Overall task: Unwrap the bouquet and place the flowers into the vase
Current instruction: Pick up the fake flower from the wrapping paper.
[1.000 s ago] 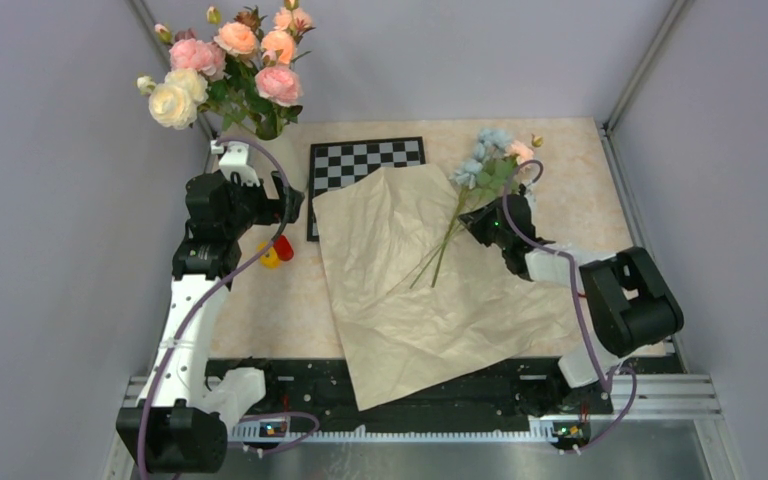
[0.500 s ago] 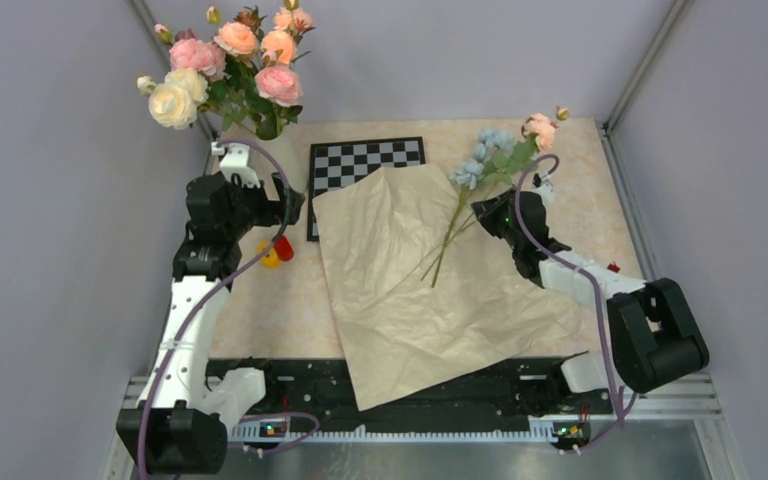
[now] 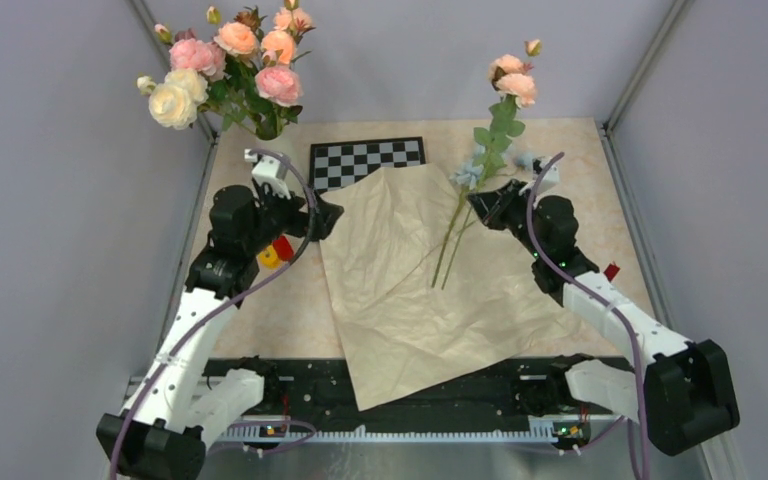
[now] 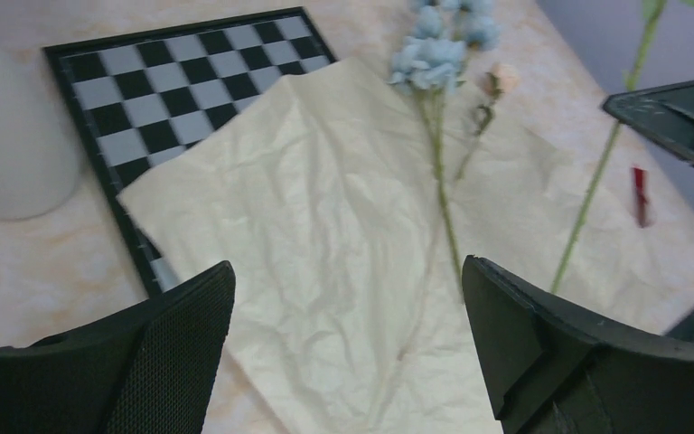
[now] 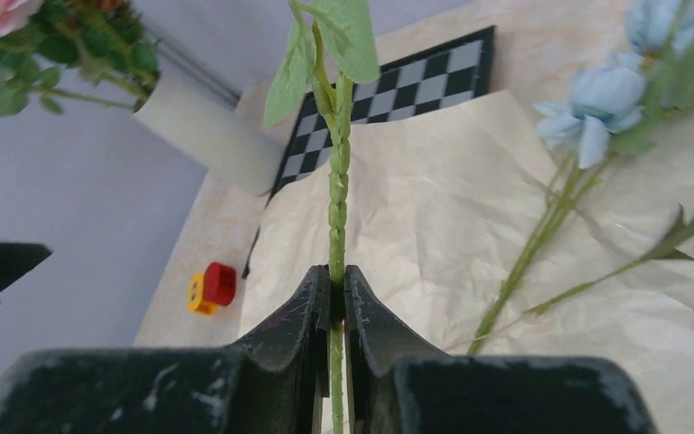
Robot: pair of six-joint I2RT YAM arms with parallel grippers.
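While the paper (image 3: 410,290) lies opened, one peach stem (image 5: 337,181) is clamped in the right gripper (image 5: 337,282), the left gripper (image 4: 348,265) is held wide and empty, and the vase (image 5: 203,136) is not yet reached.

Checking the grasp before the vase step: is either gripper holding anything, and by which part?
The right gripper pinches the peach flower by its green stem, below the leaves. The left gripper is open, holding nothing.

Robot lab test cell. Plain grey walls (image 3: 50,220), aluminium frame posts (image 3: 647,55), toothed metal rail (image 3: 410,436) along the table (image 3: 580,180) edge. Chessboard (image 3: 360,160) lies flat.
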